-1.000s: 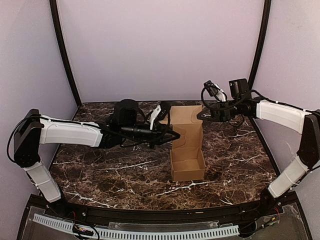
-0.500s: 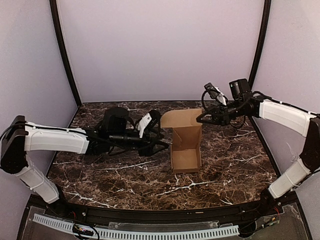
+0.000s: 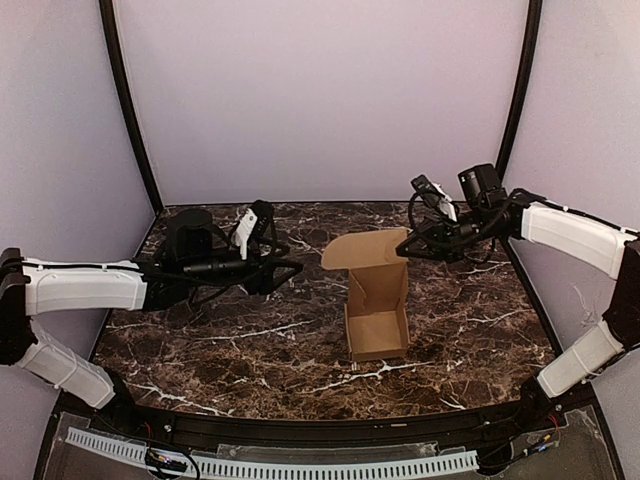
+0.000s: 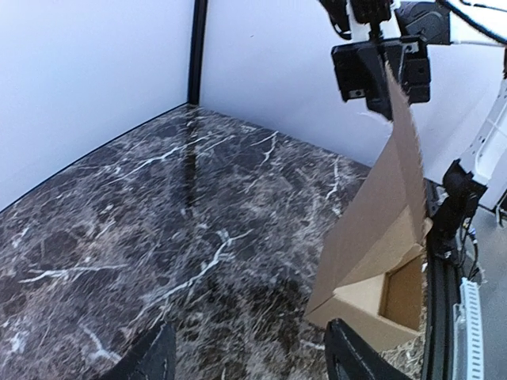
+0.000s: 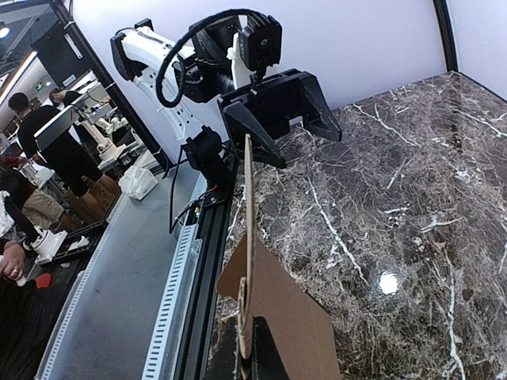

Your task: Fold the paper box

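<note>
Pulled back toward the left edge of the tabletop (image 3: 200, 340) and parted since a second ago: left fingers (image 4: 150, 360), now well apart from the paper box (image 3: 377, 310). Clamped together on the raised flap (image 3: 365, 250): right fingers (image 3: 412, 243). Standing open near the tabletop's centre, slightly right: paper box.

I count one paper box (image 3: 375, 300), a single brown cardboard piece with one tall flap raised above one open tray. It is the only loose thing on the one dark marble table (image 3: 220, 340). I have two arms, the left arm (image 3: 85, 285) and the right arm (image 3: 565, 230), and each ends in one claw: the left claw (image 3: 287, 268) and the right claw (image 3: 405, 245), two in all. Past the table edge, my right wrist view shows several people, more than one of them in dark clothes.
</note>
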